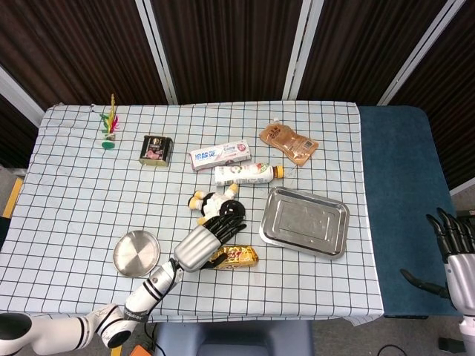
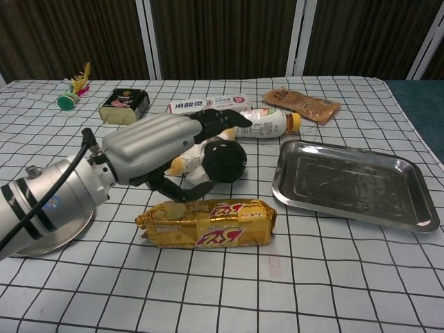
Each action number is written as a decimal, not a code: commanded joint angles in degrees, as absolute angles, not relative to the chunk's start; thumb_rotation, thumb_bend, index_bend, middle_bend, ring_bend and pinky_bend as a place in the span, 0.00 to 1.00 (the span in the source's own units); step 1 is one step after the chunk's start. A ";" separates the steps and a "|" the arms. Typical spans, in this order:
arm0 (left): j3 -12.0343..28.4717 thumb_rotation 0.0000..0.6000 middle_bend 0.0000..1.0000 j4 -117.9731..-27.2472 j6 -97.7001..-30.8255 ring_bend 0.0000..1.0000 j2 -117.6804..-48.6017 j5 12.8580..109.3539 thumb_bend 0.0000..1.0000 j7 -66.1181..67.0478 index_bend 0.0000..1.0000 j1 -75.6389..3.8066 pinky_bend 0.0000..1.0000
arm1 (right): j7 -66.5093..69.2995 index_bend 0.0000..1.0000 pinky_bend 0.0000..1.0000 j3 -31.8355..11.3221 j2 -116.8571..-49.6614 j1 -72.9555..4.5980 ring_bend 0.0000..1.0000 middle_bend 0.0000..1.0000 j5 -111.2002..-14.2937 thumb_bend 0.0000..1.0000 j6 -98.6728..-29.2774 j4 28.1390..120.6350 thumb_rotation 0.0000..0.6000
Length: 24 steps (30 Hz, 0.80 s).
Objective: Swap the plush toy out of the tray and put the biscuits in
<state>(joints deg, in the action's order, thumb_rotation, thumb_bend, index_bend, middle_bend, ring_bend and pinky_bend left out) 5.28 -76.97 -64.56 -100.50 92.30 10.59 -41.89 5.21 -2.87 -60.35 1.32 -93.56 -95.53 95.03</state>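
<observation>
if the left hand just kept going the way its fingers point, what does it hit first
Most likely the plush toy. The left hand hovers open above the biscuits, fingers aimed up the table over the toy. If it stays high enough to clear the toy, the milk bottle comes next; height is hard to judge.

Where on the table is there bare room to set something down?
Free: the tray, empty; cloth left of the tin and above the round plate; the near strip by the tray. Crowded: centre, where the left hand hangs over the plush and biscuits.

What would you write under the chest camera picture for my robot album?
Left hand open above the biscuits, plush toy behind it, tray empty.
</observation>
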 commanded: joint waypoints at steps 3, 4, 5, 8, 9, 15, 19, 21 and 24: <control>8.39 1.00 0.01 -73.90 -60.76 0.02 -102.37 88.54 0.43 14.59 0.00 -44.25 0.21 | 5.04 0.01 0.00 -2.62 -60.24 1.17 0.00 0.00 -93.75 0.19 -95.02 95.02 1.00; 8.66 1.00 0.00 -73.49 -60.03 0.02 -102.52 88.17 0.43 14.87 0.00 -44.75 0.21 | 5.03 0.01 0.00 -2.59 -60.23 1.17 0.00 0.00 -93.80 0.19 -95.01 95.02 1.00; 9.03 1.00 0.00 -72.93 -59.10 0.02 -102.75 87.66 0.43 15.24 0.00 -45.41 0.21 | 5.05 0.01 0.00 -2.55 -60.22 1.16 0.00 0.00 -93.89 0.19 -95.00 95.01 1.00; 9.86 1.00 0.00 -71.69 -56.64 0.01 -103.28 86.22 0.44 16.21 0.00 -47.01 0.20 | 5.45 0.01 0.00 -2.47 -60.11 1.13 0.00 0.00 -93.99 0.19 -94.95 94.99 1.00; 10.11 1.00 0.00 -71.34 -55.86 0.01 -103.45 85.69 0.44 16.52 0.00 -47.47 0.20 | 5.57 0.01 0.00 -2.46 -60.06 1.12 0.00 0.00 -94.01 0.19 -94.95 95.00 1.00; 11.35 1.00 0.00 -68.45 -51.49 0.00 -104.95 82.43 0.44 18.70 0.00 -50.27 0.19 | 6.54 0.01 0.00 -2.16 -59.66 1.19 0.00 0.00 -94.47 0.19 -95.05 95.12 1.00; 11.61 1.00 0.00 -65.43 -48.83 0.00 -106.47 80.37 0.44 19.70 0.00 -51.90 0.18 | 7.24 0.01 0.00 -1.91 -59.34 1.20 0.00 0.00 -94.81 0.19 -95.01 95.17 1.00; 11.65 1.00 0.00 -63.70 -47.75 0.00 -107.30 79.51 0.43 20.05 0.00 -52.54 0.18 | 7.47 0.01 0.00 -1.79 -59.20 1.15 0.00 0.00 -94.98 0.19 -94.89 95.16 1.00; 11.76 1.00 0.00 -60.30 -46.21 0.00 -108.90 78.19 0.43 20.44 0.00 -53.57 0.17 | 8.02 0.01 0.00 -1.48 -58.89 1.12 0.00 0.00 -95.30 0.19 -94.70 95.25 1.00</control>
